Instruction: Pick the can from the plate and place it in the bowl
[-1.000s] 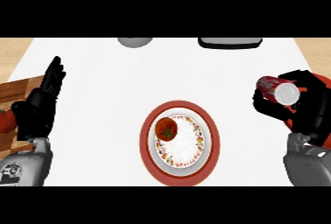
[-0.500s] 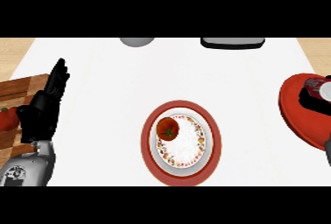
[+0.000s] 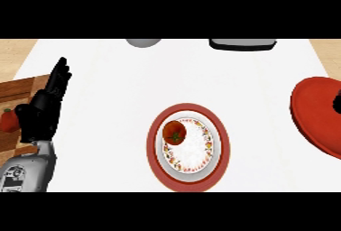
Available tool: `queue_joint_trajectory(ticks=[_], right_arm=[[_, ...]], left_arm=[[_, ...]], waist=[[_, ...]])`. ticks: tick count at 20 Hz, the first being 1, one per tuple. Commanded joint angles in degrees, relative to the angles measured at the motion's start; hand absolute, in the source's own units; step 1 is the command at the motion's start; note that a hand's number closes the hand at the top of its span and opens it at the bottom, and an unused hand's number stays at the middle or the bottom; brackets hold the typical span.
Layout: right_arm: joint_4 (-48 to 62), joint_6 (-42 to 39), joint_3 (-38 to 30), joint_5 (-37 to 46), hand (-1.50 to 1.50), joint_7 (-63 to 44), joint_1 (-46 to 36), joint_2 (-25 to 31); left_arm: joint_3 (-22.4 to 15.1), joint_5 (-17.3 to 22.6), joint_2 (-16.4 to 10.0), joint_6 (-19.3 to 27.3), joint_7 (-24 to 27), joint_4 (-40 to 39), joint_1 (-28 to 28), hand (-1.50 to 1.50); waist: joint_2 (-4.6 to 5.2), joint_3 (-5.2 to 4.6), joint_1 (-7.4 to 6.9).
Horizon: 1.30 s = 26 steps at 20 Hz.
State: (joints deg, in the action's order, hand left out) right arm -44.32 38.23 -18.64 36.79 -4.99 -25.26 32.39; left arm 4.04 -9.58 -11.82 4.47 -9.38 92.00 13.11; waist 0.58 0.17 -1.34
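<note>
— White counter [image 3: 200, 76]: how are its edges entered?
— Entry 1. The far edge is cut off at the top, and a tan surface is seen in both upper corners of the view. The left and right sides are cut off by the view. The widest open stretch is recorded across the middle and upper part, between the left hand and the red plate.

— What is listed toward the far edge?
— Entry 2: grey round object [image 3: 143, 42], cut off at the top. Entry 3: dark tray-like object [image 3: 243, 43], placed to its right and likewise cut off. Both are set well apart from the bowl.

— And at the centre?
— Entry 4: bowl [image 3: 222, 144], red at the rim, white within, with a patterned band. Entry 5: tomato [image 3: 174, 133], lodged in the bowl's upper left part. Bare counter is left on every side of the bowl.

— The left side?
— Entry 6: wooden board [image 3: 20, 88] at the left edge. Entry 7: red vegetable [image 3: 5, 121] on it, partly hidden behind the hand. Entry 8: left hand [image 3: 40, 115], held upright above a grey forearm [image 3: 26, 171] at the board's right side, fingers straight and raised, nothing grasped.

— The right side?
— Entry 9: red plate [image 3: 313, 117], cut off by the right edge and well apart from the bowl. Entry 10: right hand [image 3: 337, 103], shown only as a dark sliver over the plate; whether anything is grasped cannot be told.

— The can?
— Its place cannot be told from this view.
</note>
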Motion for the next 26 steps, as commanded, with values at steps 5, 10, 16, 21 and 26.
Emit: queue_joint_trajectory(ticks=[5,10,16,21,26], right_arm=[[17.3,-8.1,-8.3,-11.5,-1.50,15.5,-6.8,1.2],[20.8,-12.6,-13.1,-17.5,-1.50,27.4,-8.7,1.7],[25.2,-14.1,-19.8,-23.5,-1.50,37.0,-8.3,5.5],[24.4,-24.0,-22.7,-28.9,-1.50,37.6,-4.0,8.5],[23.9,-32.4,-25.4,-33.8,-1.50,44.2,3.8,10.1]], left_arm=[[-1.4,-1.7,1.5,1.5,-0.6,0.2,1.9,0.00],[-1.1,-1.1,1.1,0.5,-1.2,1.2,0.6,0.00],[-1.1,-1.9,1.4,1.1,-1.1,0.0,1.6,0.00],[-0.2,-1.4,0.4,0.2,-2.4,4.3,-2.6,0.00],[0.0,-2.0,0.9,0.8,-1.2,3.9,-2.8,0.00]], waist=[[0.48,0.23,-0.89],[0.31,0.18,-0.82],[0.19,0.10,-0.11],[-0.54,-0.06,0.77],[-0.56,-0.08,1.18]])
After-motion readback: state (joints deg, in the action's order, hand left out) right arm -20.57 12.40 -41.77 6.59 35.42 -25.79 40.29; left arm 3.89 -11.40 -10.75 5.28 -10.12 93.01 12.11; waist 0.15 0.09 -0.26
